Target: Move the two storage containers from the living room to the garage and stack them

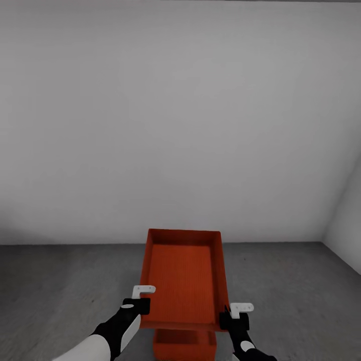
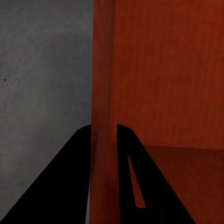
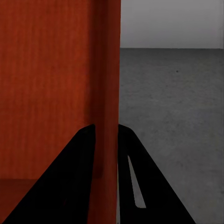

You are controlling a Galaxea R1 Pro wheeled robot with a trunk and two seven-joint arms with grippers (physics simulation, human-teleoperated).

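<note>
- White wall (image 1: 180, 120) fills the background, meeting a side wall (image 1: 348, 220) in a corner at the right.
- Dark grey concrete floor (image 1: 60, 286) lies open on both sides.
- Upper storage container (image 1: 183, 281), orange-red, open-topped, finely ribbed inside, is held above the lower storage container (image 1: 184, 345), partly hidden beneath it.
- Left gripper (image 1: 142, 300) pinches the upper bin's left wall; its fingers (image 2: 74, 186) straddle that wall.
- Right gripper (image 1: 233, 315) likewise clamps the right wall.
</note>
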